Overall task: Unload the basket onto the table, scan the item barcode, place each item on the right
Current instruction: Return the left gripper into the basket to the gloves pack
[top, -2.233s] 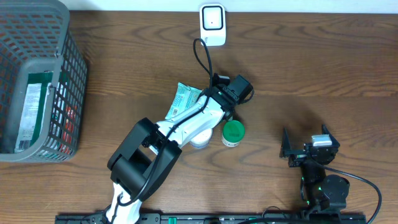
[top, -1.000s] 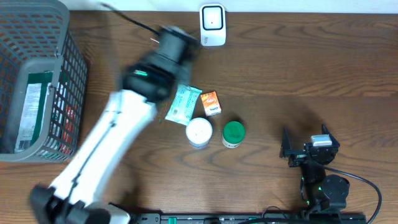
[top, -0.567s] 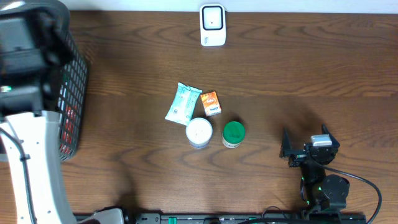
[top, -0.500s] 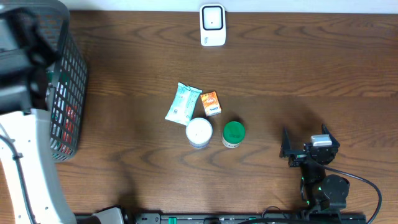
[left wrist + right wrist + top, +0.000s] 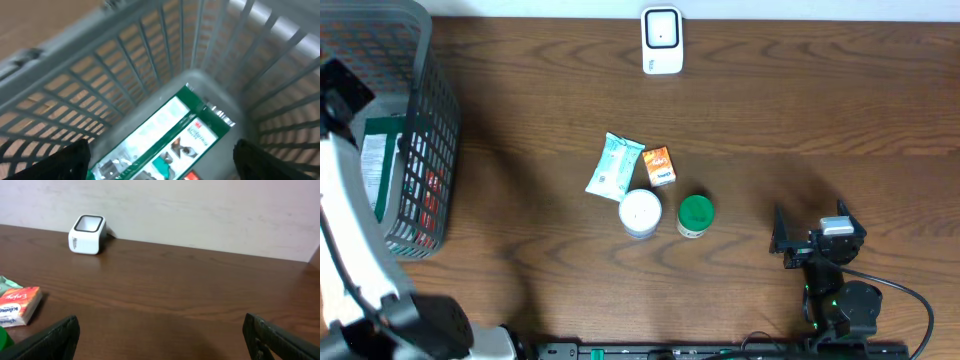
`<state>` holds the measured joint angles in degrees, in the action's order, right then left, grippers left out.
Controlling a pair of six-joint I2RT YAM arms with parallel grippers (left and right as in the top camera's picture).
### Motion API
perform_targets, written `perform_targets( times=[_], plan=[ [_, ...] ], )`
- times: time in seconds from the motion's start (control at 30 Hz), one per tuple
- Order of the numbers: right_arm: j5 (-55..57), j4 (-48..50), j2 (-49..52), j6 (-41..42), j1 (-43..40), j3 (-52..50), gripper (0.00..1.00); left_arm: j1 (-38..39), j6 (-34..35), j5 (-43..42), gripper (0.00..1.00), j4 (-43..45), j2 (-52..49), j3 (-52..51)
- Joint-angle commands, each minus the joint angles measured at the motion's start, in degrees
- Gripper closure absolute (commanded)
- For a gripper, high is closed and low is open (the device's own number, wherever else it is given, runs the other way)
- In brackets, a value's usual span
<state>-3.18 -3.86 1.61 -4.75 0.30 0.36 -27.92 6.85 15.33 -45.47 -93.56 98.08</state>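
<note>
Wooden table (image 5: 770,110) with white scanner (image 5: 661,40) at back. Far left of scanner, over basket (image 5: 440,150): left gripper (image 5: 165,160) spread wide, empty. Front-right of scanner: right gripper (image 5: 167,336) wide apart, empty

overhead straight down on table (image 5: 770,120); left wrist close into basket (image 5: 150,65); right wrist low, shares scanner (image 5: 87,234).

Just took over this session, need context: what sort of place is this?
Likely a mock shop checkout: a white barcode scanner on the table, a grey wire basket holding a green-edged package, and an orange packet lying loose.
</note>
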Motion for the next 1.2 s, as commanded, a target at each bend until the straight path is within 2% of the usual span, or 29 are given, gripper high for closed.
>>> perform_targets(
  times=[0.0,0.1,0.27,0.57,0.67,0.83,1.0,1.17],
  plan=[
    [0.1,-0.2,-0.1,0.6,0.0,0.0,0.01,-0.1,-7.8,0.1,0.09,-0.5,-3.3,0.4],
    [0.1,-0.2,-0.1,0.6,0.0,0.0,0.01,-0.1,-10.0,-0.4,0.07,-1.8,-6.5,0.4],
    [0.1,-0.2,-0.1,0.6,0.0,0.0,0.01,-0.9,-15.1,-11.2,0.06,-3.1,-11.8,0.4],
    [0.1,-0.2,-0.1,0.6,0.0,0.0,0.01,-3.7,-18.9,-12.2,0.06,-3.1,-18.9,0.4],
    [0.1,-0.2,-0.1,0.6,0.0,0.0,0.01,-4.7,-20.3,-18.7,0.06,-5.6,-21.1,0.4],
    [0.1,-0.2,-0.1,0.6,0.0,0.0,0.01,-5.5,-20.3,-18.7,0.06,-6.8,-22.6,-0.1],
    [0.1,-0.2,-0.1,0.6,0.0,0.0,0.01,-6.3,-24.7,-18.5,0.08,-6.3,-22.6,-1.7],
    [0.1,-0.2,-0.1,0.6,0.0,0.0,0.01,-6.4,-25.0,-18.6,0.05,-4.2,-23.2,-4.4]
  ],
)
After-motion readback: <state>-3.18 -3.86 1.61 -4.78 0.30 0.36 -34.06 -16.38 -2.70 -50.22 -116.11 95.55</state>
